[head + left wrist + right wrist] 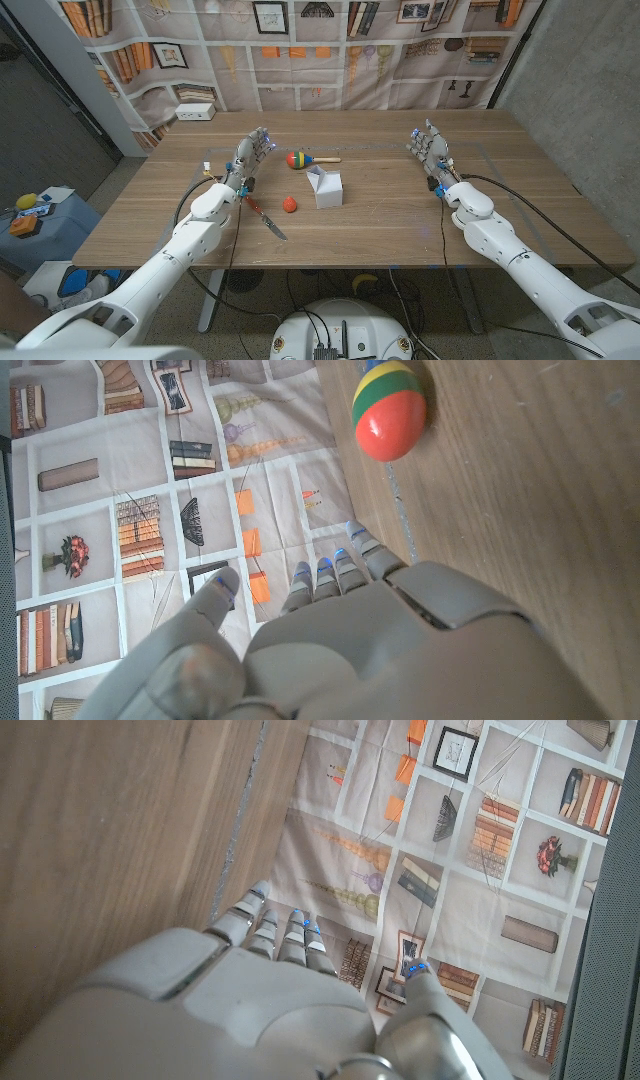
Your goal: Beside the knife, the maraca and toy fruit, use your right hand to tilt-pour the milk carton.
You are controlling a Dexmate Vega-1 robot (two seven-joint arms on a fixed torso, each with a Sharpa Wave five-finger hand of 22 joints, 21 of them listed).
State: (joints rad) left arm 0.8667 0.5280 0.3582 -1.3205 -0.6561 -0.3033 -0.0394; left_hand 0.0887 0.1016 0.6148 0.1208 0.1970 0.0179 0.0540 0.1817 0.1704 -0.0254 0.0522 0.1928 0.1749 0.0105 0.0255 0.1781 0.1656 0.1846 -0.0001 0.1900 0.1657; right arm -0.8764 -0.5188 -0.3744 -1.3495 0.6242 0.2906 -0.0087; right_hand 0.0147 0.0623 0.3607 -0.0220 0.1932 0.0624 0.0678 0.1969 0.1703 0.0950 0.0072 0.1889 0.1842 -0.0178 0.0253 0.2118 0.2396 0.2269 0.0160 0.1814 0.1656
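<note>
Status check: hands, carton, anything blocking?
Both hands open, left, right. Carton upright mid-table, untouched. Right hand's path to it clear; maraca, fruit, knife on its far side.

We see a wooden desk (400, 215) standing on a grey floor (130, 180). Behind it hangs a backdrop (330, 60) printed with bookshelves, framed pictures and vases. Grey walls (580, 90) close in at both sides. A small white box (195, 112) sits at the backdrop's foot.
</note>
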